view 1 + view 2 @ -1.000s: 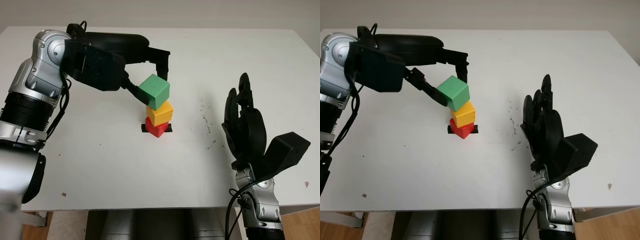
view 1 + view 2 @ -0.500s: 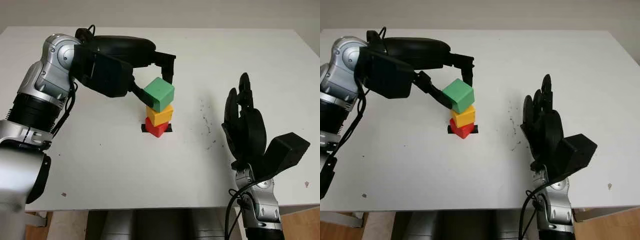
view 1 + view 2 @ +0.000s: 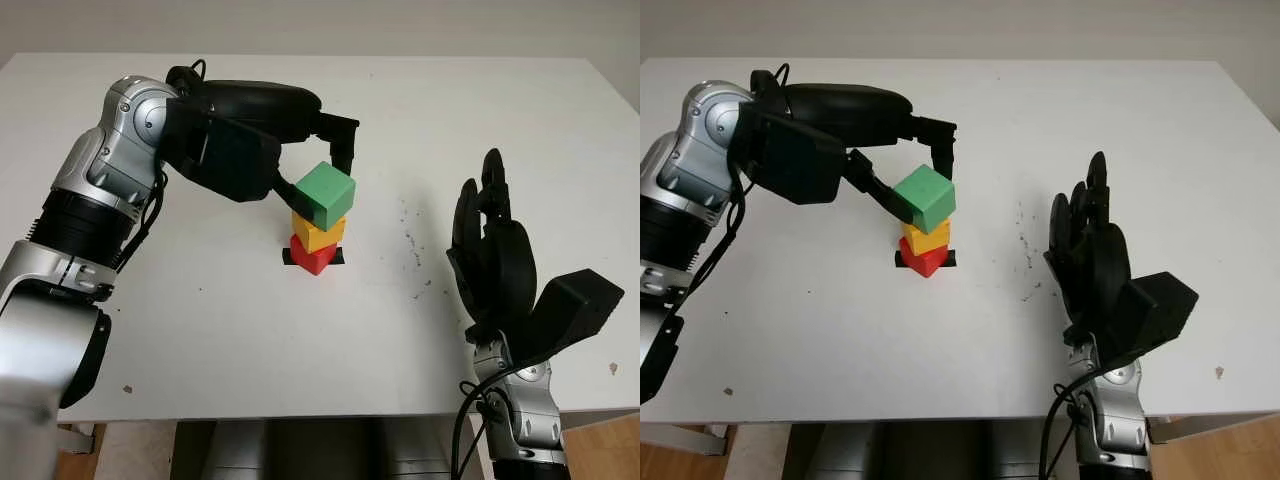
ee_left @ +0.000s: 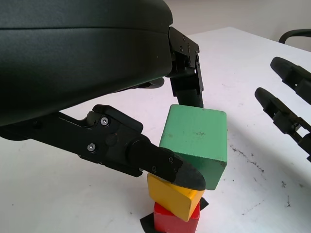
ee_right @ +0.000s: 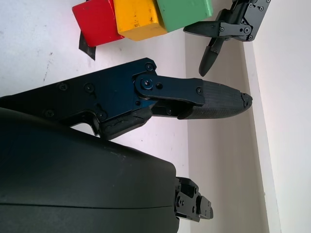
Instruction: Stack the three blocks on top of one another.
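You're gripping the green block [image 3: 326, 194] in your left hand [image 3: 300, 170], setting it on the yellow [image 3: 319, 231], which is sitting on the red [image 3: 313, 256] mid-tabletop [image 3: 200, 330]. It's looking tilted and possibly not fully seated. Your right hand [image 3: 495, 262] is hanging open nearby. Next, you're needing to square it, then release gently.

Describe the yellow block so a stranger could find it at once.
Look to the middle of the white table, where a small tower of three blocks stands. The yellow block is the middle one, above the red block and under the green block held by the left hand.
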You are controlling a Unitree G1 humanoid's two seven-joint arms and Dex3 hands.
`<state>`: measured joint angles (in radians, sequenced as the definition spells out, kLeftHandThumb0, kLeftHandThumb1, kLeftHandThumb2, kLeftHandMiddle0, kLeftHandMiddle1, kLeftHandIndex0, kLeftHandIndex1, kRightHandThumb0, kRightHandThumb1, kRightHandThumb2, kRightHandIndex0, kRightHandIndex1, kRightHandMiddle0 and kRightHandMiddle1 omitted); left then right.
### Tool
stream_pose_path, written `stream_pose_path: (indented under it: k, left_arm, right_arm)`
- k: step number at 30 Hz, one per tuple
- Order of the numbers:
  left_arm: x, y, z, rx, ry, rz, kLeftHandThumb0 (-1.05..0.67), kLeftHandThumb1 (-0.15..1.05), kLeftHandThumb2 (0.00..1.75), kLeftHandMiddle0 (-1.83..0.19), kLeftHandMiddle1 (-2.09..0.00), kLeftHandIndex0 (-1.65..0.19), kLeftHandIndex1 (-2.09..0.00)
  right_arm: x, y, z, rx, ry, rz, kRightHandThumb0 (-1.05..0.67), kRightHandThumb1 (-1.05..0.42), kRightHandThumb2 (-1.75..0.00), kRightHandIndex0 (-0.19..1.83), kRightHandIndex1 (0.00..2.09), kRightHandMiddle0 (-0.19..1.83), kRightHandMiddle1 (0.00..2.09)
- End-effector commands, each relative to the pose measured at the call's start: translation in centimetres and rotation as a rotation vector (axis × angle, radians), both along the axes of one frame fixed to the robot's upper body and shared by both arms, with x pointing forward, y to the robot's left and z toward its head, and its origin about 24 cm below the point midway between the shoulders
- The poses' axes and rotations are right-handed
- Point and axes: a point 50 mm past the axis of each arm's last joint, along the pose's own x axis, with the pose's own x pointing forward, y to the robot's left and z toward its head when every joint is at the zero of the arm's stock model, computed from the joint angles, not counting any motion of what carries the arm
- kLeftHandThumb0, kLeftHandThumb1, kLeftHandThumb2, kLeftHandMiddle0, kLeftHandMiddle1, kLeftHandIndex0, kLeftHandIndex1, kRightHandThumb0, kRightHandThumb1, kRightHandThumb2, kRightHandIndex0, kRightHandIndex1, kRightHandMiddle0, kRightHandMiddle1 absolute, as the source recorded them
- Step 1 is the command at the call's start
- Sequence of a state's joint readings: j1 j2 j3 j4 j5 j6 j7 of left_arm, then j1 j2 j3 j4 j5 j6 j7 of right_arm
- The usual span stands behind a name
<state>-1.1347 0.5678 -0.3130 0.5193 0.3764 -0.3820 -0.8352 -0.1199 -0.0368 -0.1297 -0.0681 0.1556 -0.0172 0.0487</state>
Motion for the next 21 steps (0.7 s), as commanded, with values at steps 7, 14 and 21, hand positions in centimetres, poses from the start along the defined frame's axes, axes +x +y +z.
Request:
stream_pose_path:
  k: [7,14,21]
  left_arm:
    - [0.15,-0.28,0.22,0.012,-0.033,-0.004,-0.44,1.05,0.07,-0.27,-0.05,-0.25,-1.63]
    - [0.26,-0.21,0.08,0.022,-0.037,-0.009,-0.44,1.05,0.07,-0.28,-0.05,-0.26,-1.66]
    - [0.27,-0.21,0.04,0.041,-0.024,0.001,-0.46,1.04,0.06,-0.27,-0.05,-0.3,-1.61]
  right_arm:
    - [-0.34,-0.16,0.32,-0.008,-0.015,-0.009,-0.81,-1.05,-0.48,-0.18,0.05,-0.12,0.06]
    - [-0.47,-0.13,0.29,-0.019,-0.013,0.0,-0.8,-1.05,-0.51,-0.18,0.04,-0.12,0.06]
    - [-0.48,-0.06,0.24,-0.001,-0.009,-0.005,-0.8,-1.05,-0.5,-0.17,0.05,-0.11,0.06]
